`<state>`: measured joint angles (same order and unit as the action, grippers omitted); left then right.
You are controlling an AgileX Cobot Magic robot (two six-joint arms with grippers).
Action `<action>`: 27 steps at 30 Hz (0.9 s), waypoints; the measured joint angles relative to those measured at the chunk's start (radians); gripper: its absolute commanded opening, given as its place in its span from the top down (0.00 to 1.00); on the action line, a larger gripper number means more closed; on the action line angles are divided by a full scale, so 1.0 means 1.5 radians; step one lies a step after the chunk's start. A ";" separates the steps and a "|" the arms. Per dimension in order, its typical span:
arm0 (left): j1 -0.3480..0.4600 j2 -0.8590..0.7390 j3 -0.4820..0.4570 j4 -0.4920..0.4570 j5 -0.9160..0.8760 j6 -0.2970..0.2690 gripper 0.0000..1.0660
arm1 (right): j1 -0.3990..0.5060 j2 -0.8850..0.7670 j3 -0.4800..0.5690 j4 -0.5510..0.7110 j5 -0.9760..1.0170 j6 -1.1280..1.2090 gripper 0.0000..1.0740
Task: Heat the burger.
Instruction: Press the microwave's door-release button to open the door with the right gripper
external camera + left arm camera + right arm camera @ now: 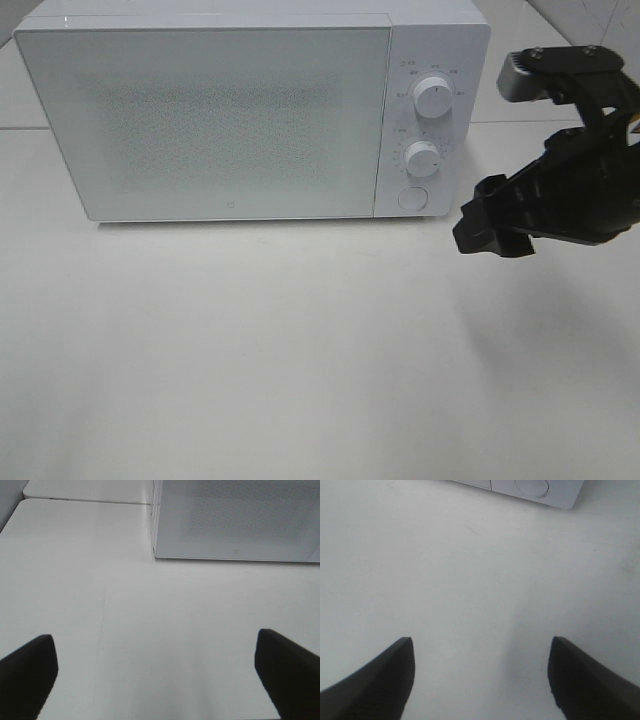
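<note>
The burger is out of view in every frame. A white microwave [250,115] stands at the back of the table with its door shut; its front also shows in the left wrist view [235,520] and its lower corner with the round button in the right wrist view [532,487]. My right gripper [480,225] hovers to the right of the microwave, below its knobs, open with nothing between its fingers [370,680]. My left gripper [157,675] is open over bare table in front of the microwave's left corner, and it does not show in the high view.
Two knobs [432,97] and a round door button [411,198] sit on the microwave's right panel. The white table [300,350] stretches in front of it. A seam between tabletops runs behind the microwave's left side [85,500].
</note>
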<state>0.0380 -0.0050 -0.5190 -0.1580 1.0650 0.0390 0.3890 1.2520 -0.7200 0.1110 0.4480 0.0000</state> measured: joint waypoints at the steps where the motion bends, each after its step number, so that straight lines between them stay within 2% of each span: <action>1: 0.000 0.000 0.000 0.000 0.000 0.000 0.06 | 0.000 0.000 0.000 0.000 0.000 0.000 0.31; 12: 0.000 0.000 0.000 0.000 0.000 0.000 0.06 | 0.000 -0.199 -0.002 -0.017 0.148 0.000 0.28; 23: 0.000 0.000 0.000 0.000 0.000 0.000 0.06 | -0.001 -0.424 -0.003 -0.077 0.286 0.014 0.29; 26: 0.000 0.000 0.000 0.000 0.000 0.000 0.06 | -0.021 -0.482 0.002 -0.077 0.315 0.018 0.29; 27: 0.000 0.000 0.000 0.000 0.000 0.000 0.06 | -0.050 -0.517 0.013 -0.078 0.333 0.017 0.29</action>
<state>0.0380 -0.0050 -0.5190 -0.1580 1.0650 0.0390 0.3140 0.4760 -0.7010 -0.0060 0.9470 0.0260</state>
